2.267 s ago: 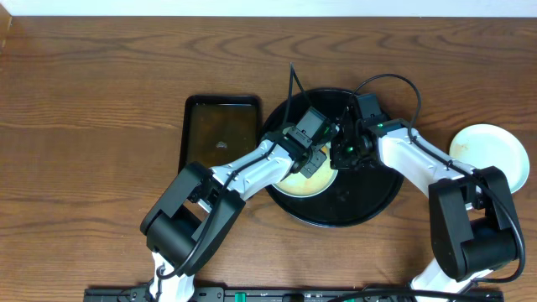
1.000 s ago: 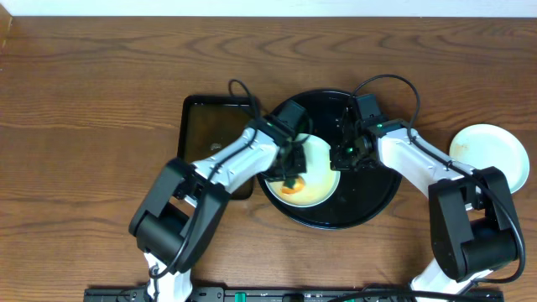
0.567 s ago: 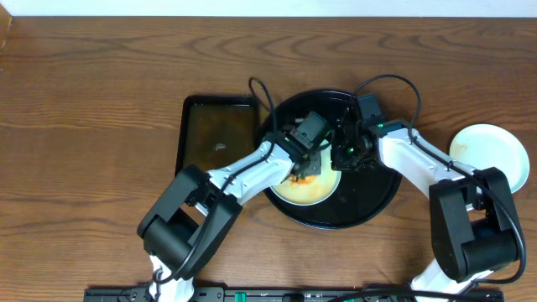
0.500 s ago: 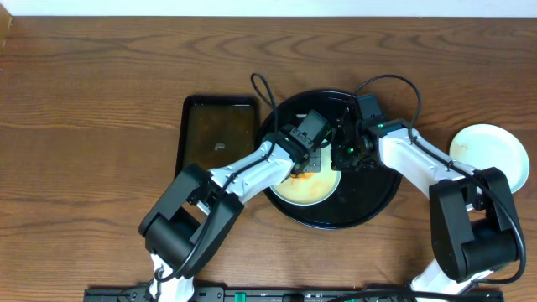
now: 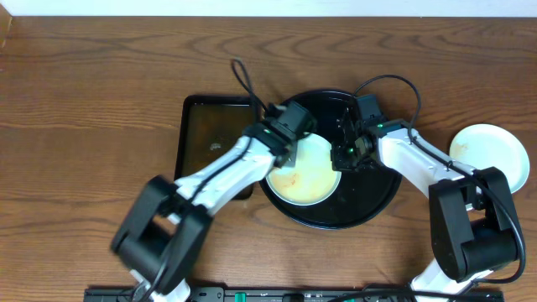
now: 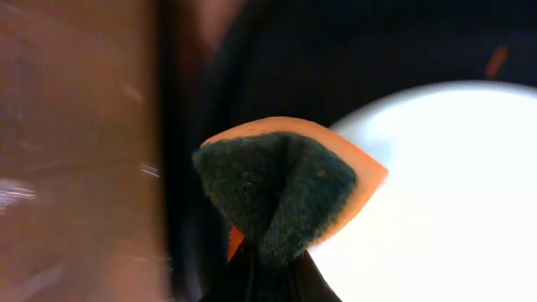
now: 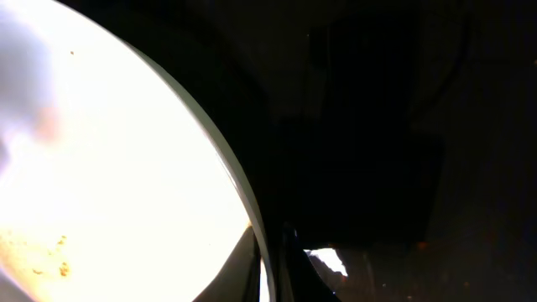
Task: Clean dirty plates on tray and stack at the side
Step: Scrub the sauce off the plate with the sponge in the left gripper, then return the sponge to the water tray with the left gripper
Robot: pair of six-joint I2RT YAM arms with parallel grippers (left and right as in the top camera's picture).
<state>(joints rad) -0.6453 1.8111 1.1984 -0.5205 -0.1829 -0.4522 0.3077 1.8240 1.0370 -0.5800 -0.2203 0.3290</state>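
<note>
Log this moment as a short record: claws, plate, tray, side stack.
cream plate: in the black tray, faint orange smears on it
left claw: shut on a sponge by that plate's left edge
right claw: pinching the cream plate's right rim
side plate: pale, on the table right of the tray
pan: left of the tray

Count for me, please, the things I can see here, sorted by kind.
Round black tray: 1
Plates: 2, cream plate on the tray, pale plate off it
Rectangular pan: 1
Sponge: 1
Total: 5
</note>
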